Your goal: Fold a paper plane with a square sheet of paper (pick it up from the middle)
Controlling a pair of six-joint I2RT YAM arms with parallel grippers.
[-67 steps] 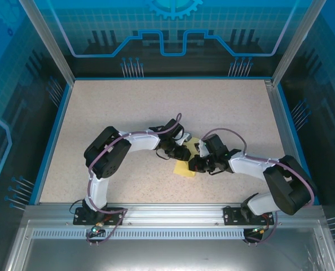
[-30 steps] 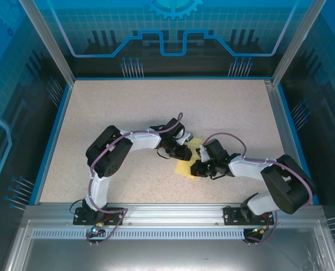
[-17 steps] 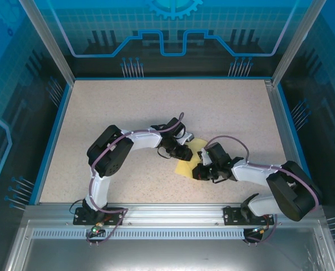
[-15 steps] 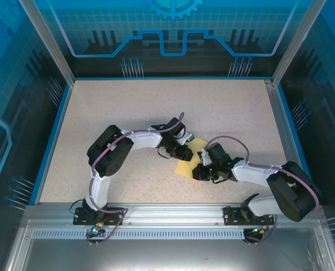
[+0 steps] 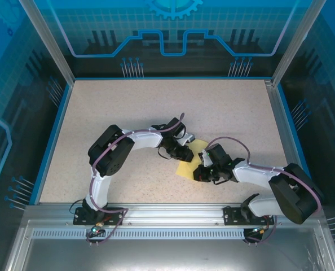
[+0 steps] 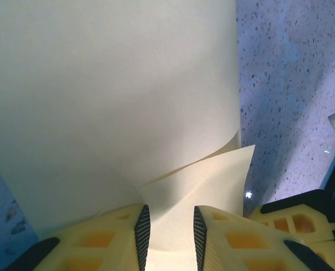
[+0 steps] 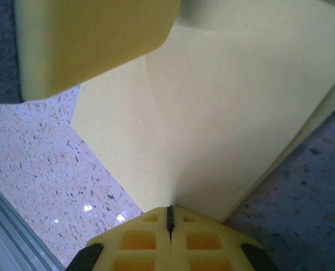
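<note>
The square sheet of paper [image 5: 188, 165] is pale yellow, partly folded, and lies on the table between my two grippers. My left gripper [image 5: 184, 153] is at its left edge. In the left wrist view the left gripper [image 6: 168, 212] has its jaws apart, with a curled flap of the paper [image 6: 111, 101] lying in the gap and touching neither pad. My right gripper [image 5: 201, 173] is at the paper's near right corner. In the right wrist view the right gripper [image 7: 169, 210] is shut on that corner of the paper [image 7: 224, 113], and a soft crease runs up from the jaws.
The speckled table [image 5: 156, 107] has a blue rim and glass walls on three sides. A metal rail [image 5: 167, 212] runs along the near edge by the arm bases. A finger [image 7: 94, 45] of the left gripper hangs over the paper in the right wrist view.
My right gripper has slid a little toward the near edge with the paper corner. My left gripper's jaws have eased slightly wider. The paper has barely shifted.
</note>
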